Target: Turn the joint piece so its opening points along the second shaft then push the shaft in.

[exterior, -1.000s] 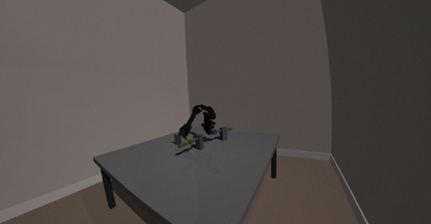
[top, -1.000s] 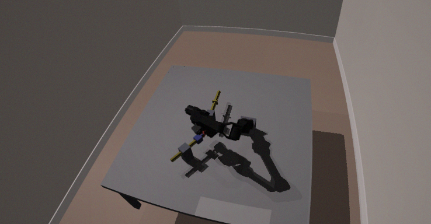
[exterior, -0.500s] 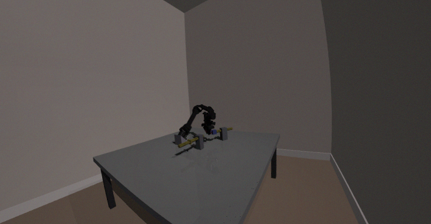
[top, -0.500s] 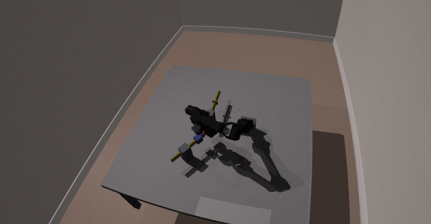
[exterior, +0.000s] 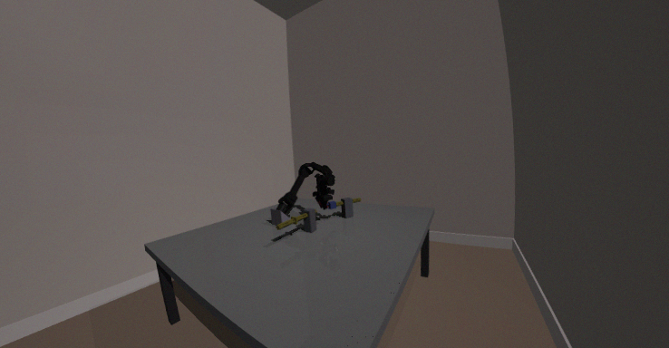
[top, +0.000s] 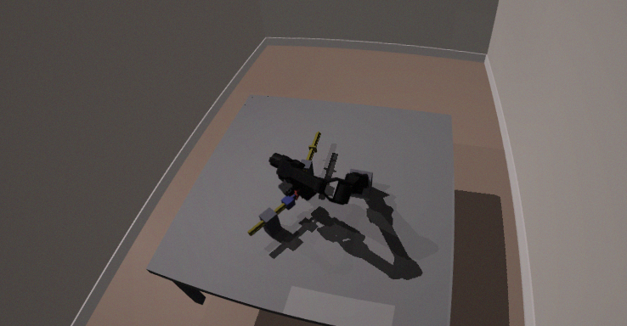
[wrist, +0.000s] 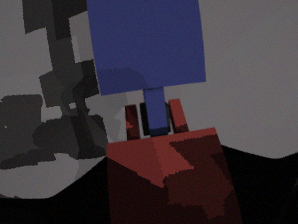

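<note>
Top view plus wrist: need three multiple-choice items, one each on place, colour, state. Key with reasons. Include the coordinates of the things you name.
1. The blue block-shaped piece (top: 288, 201) (exterior: 332, 204) (wrist: 146, 45) is on:
A) the yellow shaft without a collar
B) the yellow shaft with a collar
C) the floor

2. The hinged square joint piece (wrist: 165, 170) is:
A) green
B) red
C) white

3. The black tool is:
A) open, holding nothing
B) shut on the blue piece
C) shut on the joint piece

1 A: the top view shows it at the end of the plain shaft; the collar is on the other.
2 B: its face is red in the wrist view.
3 C: the fingers stand apart with the joint piece between them.
</note>
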Controlling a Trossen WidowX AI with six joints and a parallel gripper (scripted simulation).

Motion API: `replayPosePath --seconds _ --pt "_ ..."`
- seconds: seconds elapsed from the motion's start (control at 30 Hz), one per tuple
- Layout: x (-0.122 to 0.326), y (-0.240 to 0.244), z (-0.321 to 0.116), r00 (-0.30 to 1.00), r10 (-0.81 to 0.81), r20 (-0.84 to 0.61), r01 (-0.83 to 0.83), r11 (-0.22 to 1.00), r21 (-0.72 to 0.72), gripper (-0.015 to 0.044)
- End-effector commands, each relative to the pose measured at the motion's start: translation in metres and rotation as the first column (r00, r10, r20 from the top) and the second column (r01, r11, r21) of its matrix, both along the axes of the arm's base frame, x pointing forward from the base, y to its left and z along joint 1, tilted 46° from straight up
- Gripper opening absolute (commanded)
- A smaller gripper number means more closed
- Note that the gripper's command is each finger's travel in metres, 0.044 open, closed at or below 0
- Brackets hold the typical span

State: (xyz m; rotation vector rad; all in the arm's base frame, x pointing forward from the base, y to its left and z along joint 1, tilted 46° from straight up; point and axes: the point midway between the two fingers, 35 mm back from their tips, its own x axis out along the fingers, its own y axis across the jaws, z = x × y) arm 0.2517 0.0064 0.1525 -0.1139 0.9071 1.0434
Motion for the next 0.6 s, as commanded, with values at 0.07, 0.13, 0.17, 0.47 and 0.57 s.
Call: replayPosePath --seconds 0.07,0.13,0.17,0.47,0.57 --pt "0.0000 0.0000 0.0000 1.000 0.000 0.000 0.000 1.000 0.000 0.0000" --pt "0.0000 0.0000 0.0000 1.000 0.000 0.000 0.000 1.000 0.000 0.0000" --pt "0.0000 0.0000 0.0000 1.000 0.000 0.000 0.000 1.000 0.000 0.0000" --pt "0.0011 -0.0004 -0.0045 0.993 0.020 0.115 -0.028 0.997 0.074 0.0000" --pt "0.0016 -0.0004 -0.0059 0.988 0.026 0.153 -0.041 0.994 0.098 0.0000"
